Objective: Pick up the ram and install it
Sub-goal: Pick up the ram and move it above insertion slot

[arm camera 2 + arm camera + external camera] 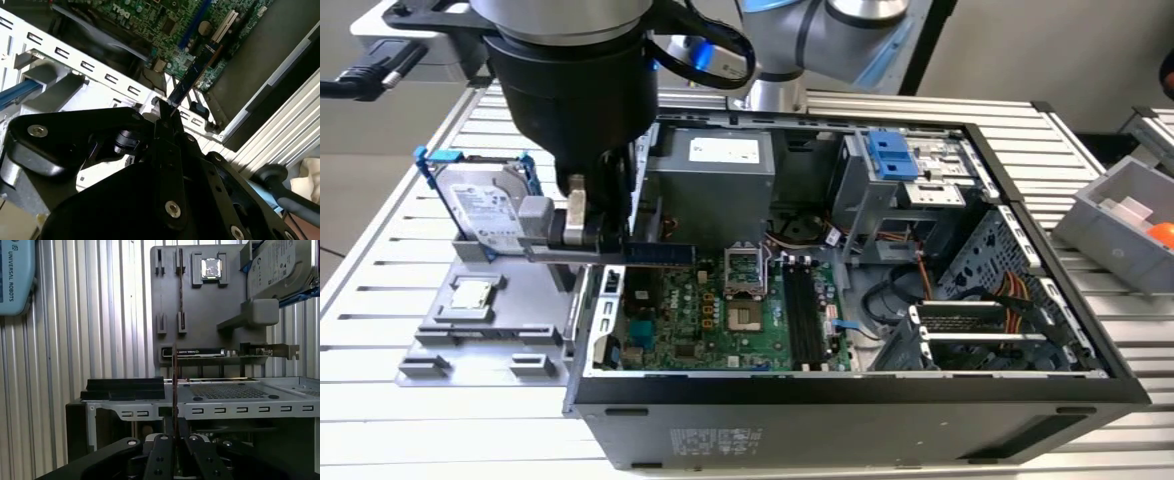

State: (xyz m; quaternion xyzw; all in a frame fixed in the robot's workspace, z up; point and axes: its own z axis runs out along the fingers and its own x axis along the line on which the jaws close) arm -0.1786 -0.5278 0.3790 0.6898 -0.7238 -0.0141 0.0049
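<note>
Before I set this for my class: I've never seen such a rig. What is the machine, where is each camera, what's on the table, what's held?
The machine is one robot arm with a gripper. The exterior view comes from a camera off the arm; both wrist views come from cameras riding on it. On the table sit an open computer case and a grey holder carrying a hard drive and a processor chip. The gripper is shut on the ram, a thin blue stick, by the case's wall, not yet installed.

Thin blue ram (660, 252), stick-shaped, level, one end clamped in the hand (165, 114), over the motherboard (720, 310)
</note>
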